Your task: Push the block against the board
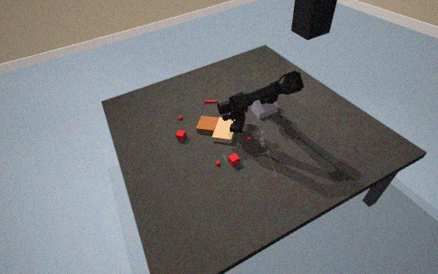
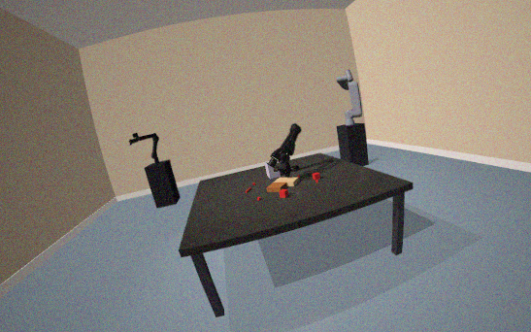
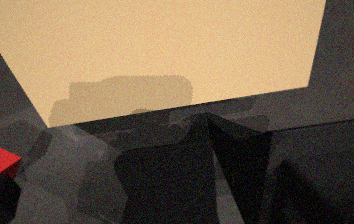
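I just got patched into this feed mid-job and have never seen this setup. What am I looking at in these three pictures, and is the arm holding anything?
One black robot arm stands on a dark table. The top view looks down at an angle, the exterior view shows the whole room, and the wrist view looks out past the gripper's own fingers. The gripper is shut and holds nothing; it sits low beside the pale board. That board lies against an orange-brown block; the two appear to touch along one side. Small red cubes and a red stick are scattered around them. In the wrist view, the pale board fills the upper part.
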Motion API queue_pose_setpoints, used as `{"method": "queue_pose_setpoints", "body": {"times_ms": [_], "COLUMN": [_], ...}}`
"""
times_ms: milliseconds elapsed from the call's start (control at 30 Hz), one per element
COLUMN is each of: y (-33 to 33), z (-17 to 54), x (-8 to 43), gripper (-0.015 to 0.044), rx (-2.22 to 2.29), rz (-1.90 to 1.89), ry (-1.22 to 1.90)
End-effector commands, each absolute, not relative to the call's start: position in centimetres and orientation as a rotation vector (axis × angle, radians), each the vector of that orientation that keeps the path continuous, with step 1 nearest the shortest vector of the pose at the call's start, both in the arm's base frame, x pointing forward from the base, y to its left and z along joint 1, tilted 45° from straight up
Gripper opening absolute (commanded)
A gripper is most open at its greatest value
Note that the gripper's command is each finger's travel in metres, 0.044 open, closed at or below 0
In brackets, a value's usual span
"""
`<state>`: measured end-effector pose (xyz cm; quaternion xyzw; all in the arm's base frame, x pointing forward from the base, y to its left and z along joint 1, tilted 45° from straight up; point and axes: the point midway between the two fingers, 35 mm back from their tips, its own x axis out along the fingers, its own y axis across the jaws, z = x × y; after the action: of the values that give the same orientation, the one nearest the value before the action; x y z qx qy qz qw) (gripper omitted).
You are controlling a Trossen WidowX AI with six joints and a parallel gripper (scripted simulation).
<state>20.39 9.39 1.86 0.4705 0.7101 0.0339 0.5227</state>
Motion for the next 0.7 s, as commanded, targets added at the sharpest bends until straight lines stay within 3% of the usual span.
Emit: {"method": "queue_pose_setpoints", "body": {"times_ms": [0, 667], "y": [9.2, 8.5], "z": [1.8, 1.2], "x": [20.9, 22.3], "gripper": [0.0, 0.0], "rx": [1.127, 1.125], "rz": [0.085, 0.084], "ry": [1.694, 1.693]}}
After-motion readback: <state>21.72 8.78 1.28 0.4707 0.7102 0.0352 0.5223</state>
